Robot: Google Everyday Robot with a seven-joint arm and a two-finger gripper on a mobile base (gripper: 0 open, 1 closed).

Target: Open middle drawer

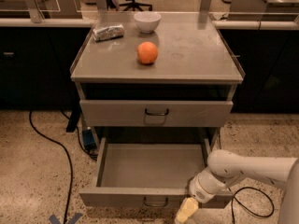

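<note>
Handle lies just left of your gripper, low on the front of the middle drawer, which stands pulled far out; whether the gripper is spread or pinching, you cannot tell.

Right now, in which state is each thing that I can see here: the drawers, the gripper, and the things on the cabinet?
middle drawer: open, pulled far out.
upper drawer: shut.
gripper: low, at the right part of the middle drawer's front.
orange: resting on the cabinet top.
bowl: upright, at the top's back edge.
foil packet: lying flat, back left.
</note>
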